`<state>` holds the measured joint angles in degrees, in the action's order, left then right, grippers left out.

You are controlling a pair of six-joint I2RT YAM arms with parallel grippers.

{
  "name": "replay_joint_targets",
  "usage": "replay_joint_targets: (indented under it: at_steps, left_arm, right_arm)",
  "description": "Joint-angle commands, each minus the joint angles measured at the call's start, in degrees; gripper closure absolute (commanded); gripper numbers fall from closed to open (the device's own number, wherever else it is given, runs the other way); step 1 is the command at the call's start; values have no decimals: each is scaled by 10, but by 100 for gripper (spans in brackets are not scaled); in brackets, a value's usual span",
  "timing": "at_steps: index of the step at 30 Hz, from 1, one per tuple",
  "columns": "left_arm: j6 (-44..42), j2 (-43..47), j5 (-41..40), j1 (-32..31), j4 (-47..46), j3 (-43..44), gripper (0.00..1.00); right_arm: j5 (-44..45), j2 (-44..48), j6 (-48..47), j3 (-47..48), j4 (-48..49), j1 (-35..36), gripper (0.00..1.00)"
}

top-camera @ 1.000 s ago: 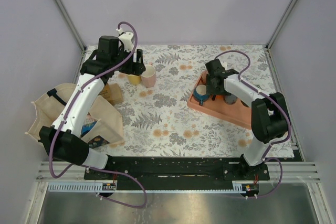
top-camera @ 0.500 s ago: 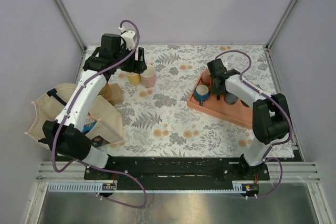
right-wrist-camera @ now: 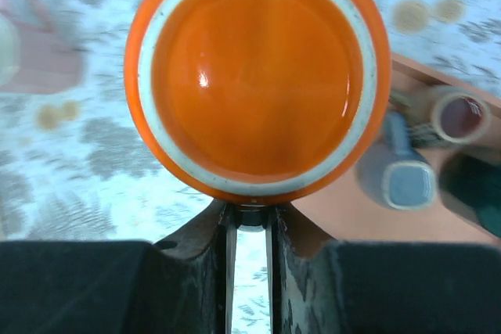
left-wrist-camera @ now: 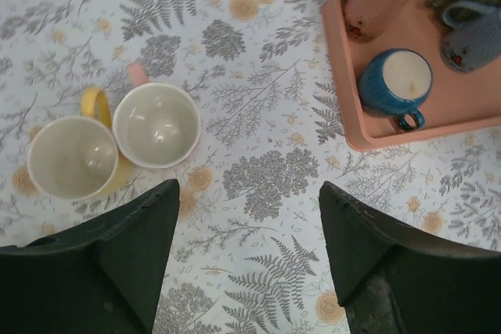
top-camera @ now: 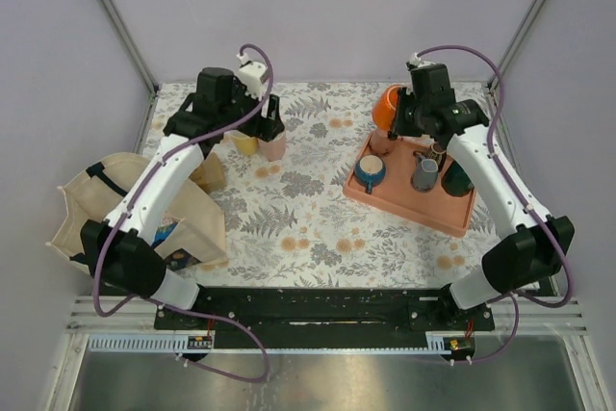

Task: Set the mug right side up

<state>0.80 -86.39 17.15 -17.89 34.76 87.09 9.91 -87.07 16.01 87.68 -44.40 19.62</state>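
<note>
The right pincer (right-wrist-camera: 249, 223) is pinching narrowly shut on the orange mug (right-wrist-camera: 254, 76), holding it in the air off the bench (top-camera: 308, 209), near the far left corner of the pink tray (top-camera: 399, 207); what looks like the mug's pale-ringed base is facing the wrist camera; the left pincer (left-wrist-camera: 246, 193) is hanging wide open, gripping nothing, above a yellow mug (left-wrist-camera: 74, 158) and a pink mug (left-wrist-camera: 156, 124) that are standing mouth-up and touching; a blue mug (left-wrist-camera: 395, 80) is sitting upright in the tray, a grey mug (left-wrist-camera: 477, 41) standing near it.
</note>
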Motion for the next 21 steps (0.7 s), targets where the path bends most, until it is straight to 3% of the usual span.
replay_joint_targets:
  at_steps: [1,5,8,16,21]
  left_arm:
    - [-150,105,52,-39,-188,-95,25]
    - [-405,201,75,-83,-427,-282,21]
    - [-548,210,103,-99,-540,-353,19]
    - [-699,125,177,-111,-745,-373,19]
    - [-747,106,231,-111,-741,-361,22]
  right_arm:
    - [-270,-12,-9,78,9,-39,100]
    - [-497,-69,52,123,29,-66,100]
    - [-589,-96,74,137,46,-66,100]
    - [-742,-149,158,134,122,-63,100]
    - [-773,-155,194,116,164,-62,100]
